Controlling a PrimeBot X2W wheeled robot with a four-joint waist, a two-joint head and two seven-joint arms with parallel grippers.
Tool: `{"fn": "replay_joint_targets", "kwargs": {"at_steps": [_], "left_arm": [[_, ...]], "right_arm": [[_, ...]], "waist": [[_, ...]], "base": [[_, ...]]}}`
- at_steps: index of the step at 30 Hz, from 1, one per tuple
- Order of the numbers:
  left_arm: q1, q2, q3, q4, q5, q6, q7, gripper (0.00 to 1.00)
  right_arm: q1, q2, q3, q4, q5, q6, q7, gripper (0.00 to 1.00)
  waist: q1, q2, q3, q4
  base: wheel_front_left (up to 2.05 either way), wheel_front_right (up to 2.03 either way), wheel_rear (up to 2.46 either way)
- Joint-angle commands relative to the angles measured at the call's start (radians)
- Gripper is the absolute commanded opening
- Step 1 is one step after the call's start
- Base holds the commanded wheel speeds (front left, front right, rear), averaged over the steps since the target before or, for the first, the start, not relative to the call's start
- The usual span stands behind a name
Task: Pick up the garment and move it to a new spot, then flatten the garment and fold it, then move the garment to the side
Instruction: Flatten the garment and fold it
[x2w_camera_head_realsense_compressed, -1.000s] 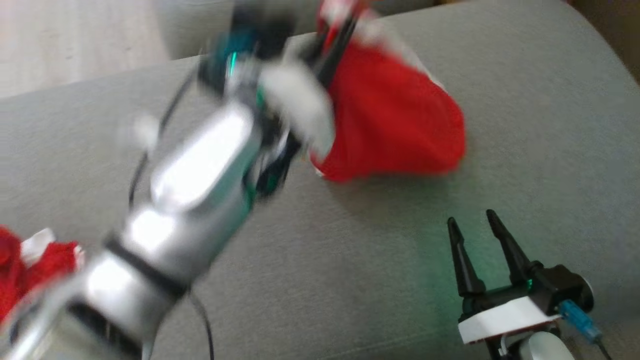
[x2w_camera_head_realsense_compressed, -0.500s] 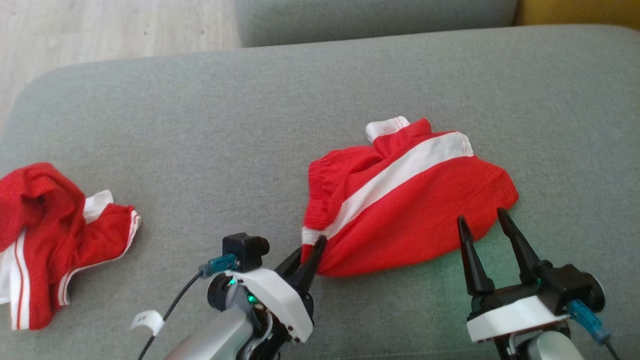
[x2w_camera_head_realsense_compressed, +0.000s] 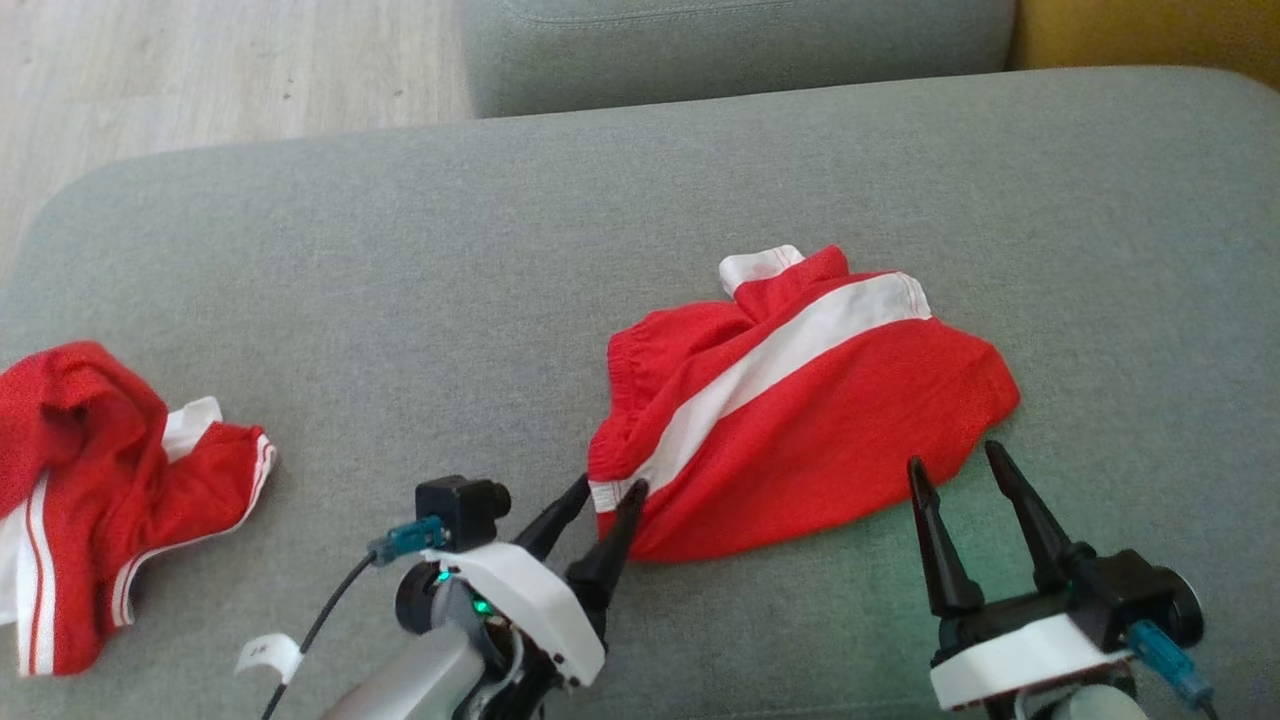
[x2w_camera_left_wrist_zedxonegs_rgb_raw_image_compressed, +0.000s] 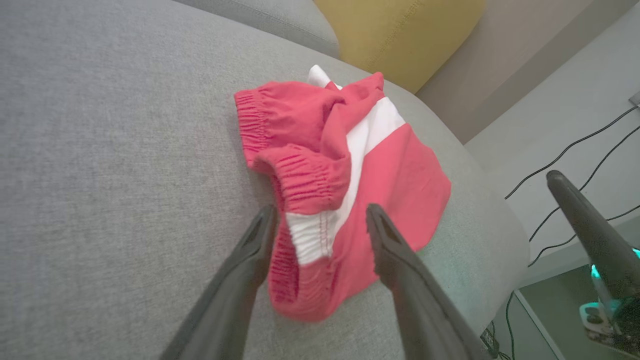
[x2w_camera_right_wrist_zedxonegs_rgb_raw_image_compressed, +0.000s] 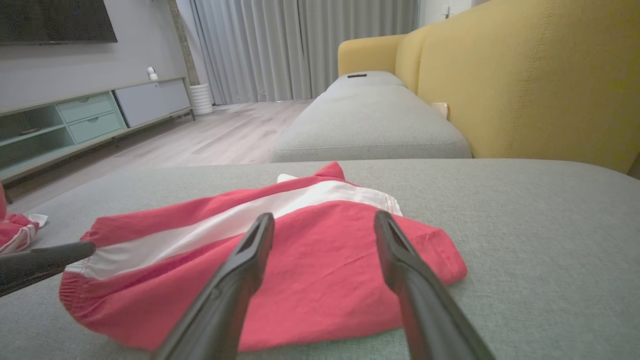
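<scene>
With both pairs of jaws apart, I see the waistband corner of the red garment (x2w_camera_head_realsense_compressed: 800, 410) between the tips of my left gripper (x2w_camera_head_realsense_compressed: 612, 482), its length running rightward across the cushion (x2w_camera_head_realsense_compressed: 400, 300) just ahead of my right gripper (x2w_camera_head_realsense_compressed: 951, 454).

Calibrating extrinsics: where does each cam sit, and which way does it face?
Head: above, looking down on grey cushion, red shorts; left claw, right claw at bottom.
Left wrist: behind left claw, facing shorts' waistband; right claw's finger at right.
Right wrist: low behind right claw, facing shorts, yellow sofa.
Shared: all show the shorts.
</scene>
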Motion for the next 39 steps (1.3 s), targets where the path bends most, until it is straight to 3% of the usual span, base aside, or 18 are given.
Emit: {"fn": "replay_joint_targets", "kwargs": {"at_steps": [1, 3, 8, 18, 22, 29, 35, 39], "left_arm": [[-0.018, 0.022, 0.035, -0.016, -0.004, 0.0, 0.0, 0.46], [-0.019, 0.027, 0.03, -0.01, -0.007, -0.004, 0.015, 0.0], [-0.01, 0.057, 0.02, -0.025, -0.013, -0.006, 0.051, 0.0], [-0.001, 0.213, 0.054, -0.104, 0.043, 0.064, 0.038, 0.0], [-0.026, 0.253, 0.074, -0.103, 0.062, 0.091, 0.035, 0.0], [-0.088, 0.271, 0.074, -0.058, 0.117, 0.124, 0.027, 0.0], [-0.149, 0.248, 0.055, 0.012, 0.155, 0.133, 0.032, 0.0], [-0.179, 0.224, 0.048, 0.058, 0.166, 0.124, 0.024, 0.0]], "right_arm": [[-0.017, -0.012, 0.018, -0.035, 0.0, 0.008, -0.006, 1.0], [-0.016, -0.014, 0.016, -0.036, 0.0, 0.008, -0.006, 1.0], [-0.015, -0.019, 0.008, -0.044, -0.003, 0.008, -0.006, 1.0], [-0.076, -0.061, 0.004, -0.005, 0.048, 0.008, -0.006, 1.0], [-0.141, -0.109, 0.034, 0.106, 0.156, 0.008, -0.006, 1.0], [-0.287, -0.241, 0.256, 0.271, 0.404, 0.008, 0.025, 1.0], [-0.361, -0.289, 0.402, 0.31, 0.713, 0.008, 0.075, 1.0], [-0.389, -0.331, 0.507, 0.312, 0.843, 0.008, 0.102, 1.0]], "waist": [[0.0, 0.0, 0.002, -0.004], [0.0, 0.0, 0.004, -0.007], [0.0, 0.0, 0.009, -0.001], [0.0, 0.0, 0.013, 0.069], [0.0, 0.0, 0.022, 0.099], [0.0, 0.0, 0.043, 0.134], [0.0, 0.0, 0.062, 0.162], [0.0, 0.0, 0.072, 0.178]], "base": [[0.0, 0.0, 0.0], [0.0, 0.0, 0.0], [0.0, 0.0, 0.0], [0.0, 0.0, 0.0], [0.0, 0.0, 0.0], [0.0, 0.0, 0.0], [0.0, 0.0, 0.0], [0.0, 0.0, 0.0]]}}
